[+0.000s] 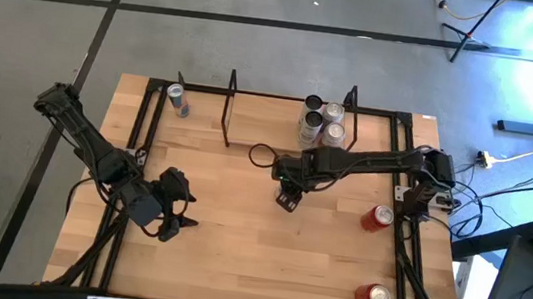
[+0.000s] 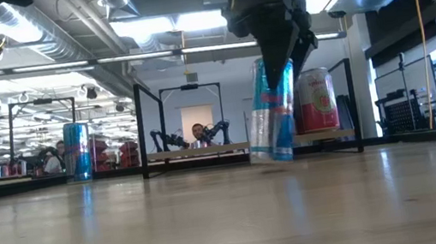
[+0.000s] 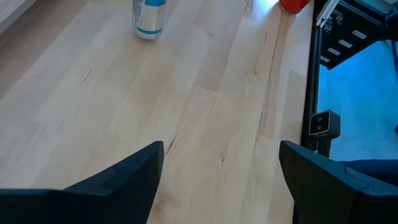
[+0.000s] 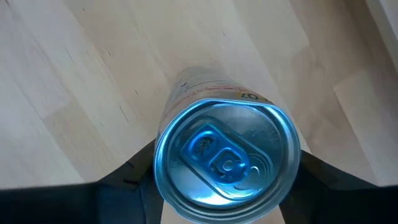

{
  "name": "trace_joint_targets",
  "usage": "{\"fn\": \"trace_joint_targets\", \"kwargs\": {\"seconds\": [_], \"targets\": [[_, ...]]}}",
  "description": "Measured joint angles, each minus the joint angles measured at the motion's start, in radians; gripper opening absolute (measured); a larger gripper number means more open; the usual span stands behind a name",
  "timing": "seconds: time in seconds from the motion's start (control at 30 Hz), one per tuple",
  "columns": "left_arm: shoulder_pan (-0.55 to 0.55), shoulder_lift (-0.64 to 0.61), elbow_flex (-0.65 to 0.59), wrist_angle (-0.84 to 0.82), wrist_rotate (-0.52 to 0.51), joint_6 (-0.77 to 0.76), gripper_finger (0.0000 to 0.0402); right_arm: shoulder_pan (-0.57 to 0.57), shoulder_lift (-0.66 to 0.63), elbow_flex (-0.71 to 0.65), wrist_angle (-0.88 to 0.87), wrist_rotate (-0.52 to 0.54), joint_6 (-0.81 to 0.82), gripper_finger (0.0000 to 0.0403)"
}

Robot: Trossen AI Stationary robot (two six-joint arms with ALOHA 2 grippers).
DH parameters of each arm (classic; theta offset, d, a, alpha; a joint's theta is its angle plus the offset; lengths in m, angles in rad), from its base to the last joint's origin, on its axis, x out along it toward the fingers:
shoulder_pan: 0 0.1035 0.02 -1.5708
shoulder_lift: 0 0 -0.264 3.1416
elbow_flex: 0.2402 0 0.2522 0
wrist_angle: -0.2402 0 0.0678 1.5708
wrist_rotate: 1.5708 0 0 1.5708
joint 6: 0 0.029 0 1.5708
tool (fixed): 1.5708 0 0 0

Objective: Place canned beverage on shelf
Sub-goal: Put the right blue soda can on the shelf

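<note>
My right gripper (image 2: pixel 279 54) is over the middle of the table, shut on a slim blue-and-silver can (image 2: pixel 272 115). The can's top (image 4: pixel 225 160) shows in the right wrist view; in the high view the gripper (image 1: pixel 289 194) hides it. The shelf (image 1: pixel 283 139), a light-wood plank between two black wire frames, stands at the table's far side with several cans (image 1: pixel 320 121) at its right end. My left gripper (image 1: pixel 176 215) is open and empty over the table's near left; its fingers (image 3: pixel 134 174) stand wide apart. My right gripper pinches the can's upper part, just below the top rim (image 2: pixel 276 72), between its two fingers. The fingers come from above, pointing down. The can hangs tilted below them, its lower end (image 2: pixel 272 155) close to the tabletop; whether it touches, I cannot tell.
A blue can (image 1: pixel 178 97) stands at the far left, outside the shelf's left frame. Two red cans (image 1: pixel 376 217) (image 1: pixel 374 296) stand along the right edge. Black rails (image 1: pixel 405 256) run along the table's sides. Bare wood lies between the grippers and the shelf.
</note>
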Motion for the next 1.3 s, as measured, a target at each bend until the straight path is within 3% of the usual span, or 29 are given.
{"fn": "trace_joint_targets", "kwargs": {"seconds": [0.47,0.83,1.07,1.3], "targets": [[0.0,0.0,0.0,0.006,0.007,-0.004,0.0306,0.0,0.006,0.001,0.047,-0.002,-0.011,0.0226],[0.0,0.0,0.0,0.012,0.006,0.0,0.0306,0.001,0.002,0.0,0.094,-0.007,-0.028,0.0312],[0.0,0.006,0.0,0.055,-0.029,0.003,0.0306,0.016,-0.09,0.052,0.008,-0.012,-0.089,0.0312],[0.062,0.051,0.0,0.18,-0.049,0.056,0.0306,0.087,-0.293,0.018,-0.041,0.062,-0.175,0.031]]}}
